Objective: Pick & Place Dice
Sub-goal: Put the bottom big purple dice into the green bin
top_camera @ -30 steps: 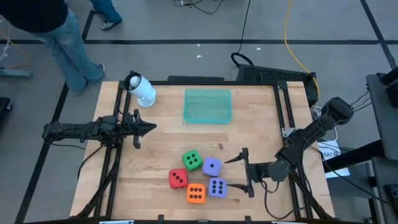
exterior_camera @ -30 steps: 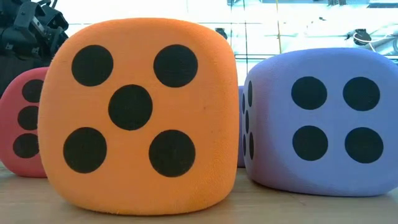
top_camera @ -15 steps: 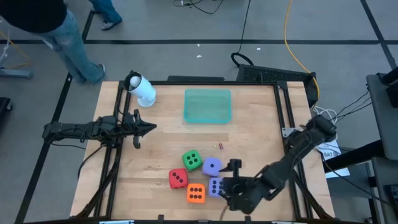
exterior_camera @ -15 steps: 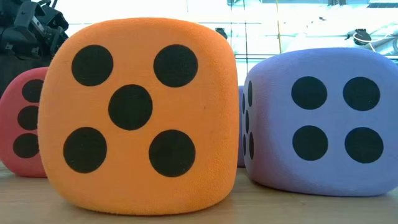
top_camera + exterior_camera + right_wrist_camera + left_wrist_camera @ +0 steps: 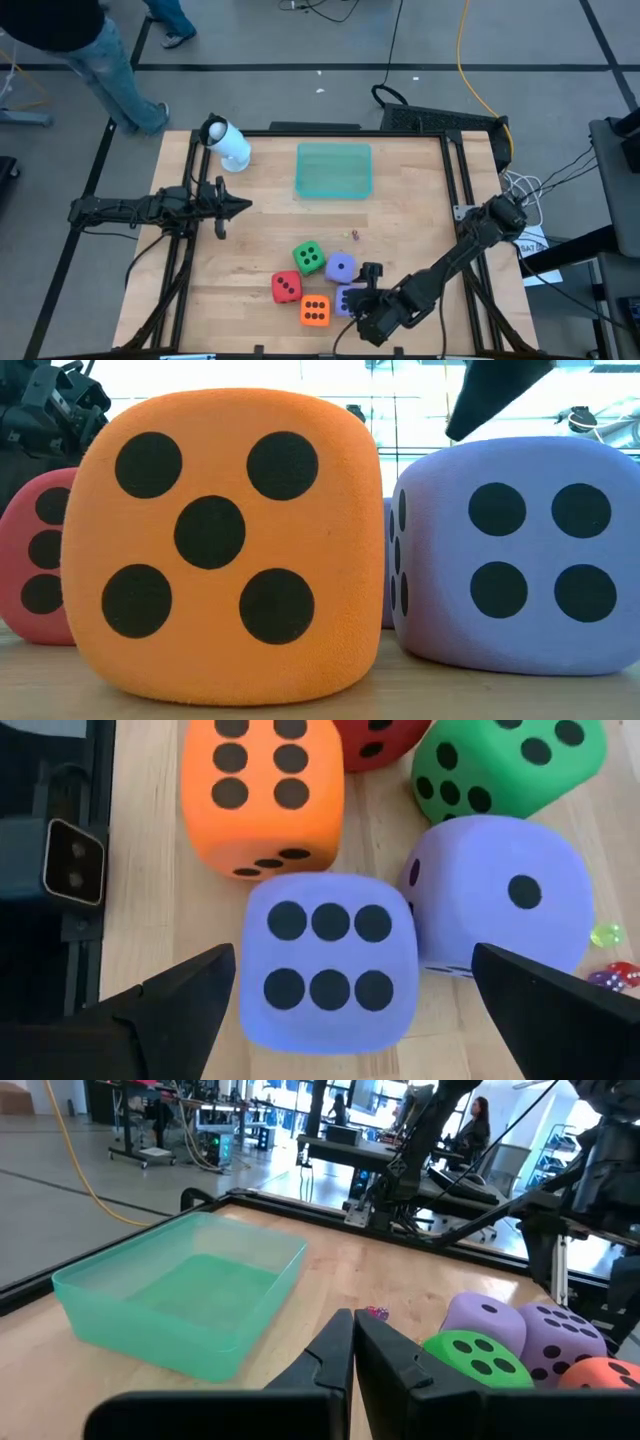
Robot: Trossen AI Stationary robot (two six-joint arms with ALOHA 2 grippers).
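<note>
High view first: we see the right pincer (image 5: 362, 297) hanging over the near purple die (image 5: 346, 299), the one showing six pips upward, at the front edge of the surface (image 5: 420, 215). From the right wrist view we find its two fingers (image 5: 175, 1005) spread wide, one on either side of that die, gripping nothing. The die stands close to the orange die (image 5: 315, 311) on one side and touches the second purple die (image 5: 341, 267) behind it. The green die (image 5: 308, 257) sits just beside that second purple one, and the red die (image 5: 286, 287) lies next to the orange one, so all five form a tight cluster. Low view shows us a dark part of the arm above the near purple die's top. The teal tray (image 5: 334, 170) stands well apart, toward the far edge. We see the left pincer (image 5: 238, 207) waiting at the left side of the surface, its fingers closed together and empty.
</note>
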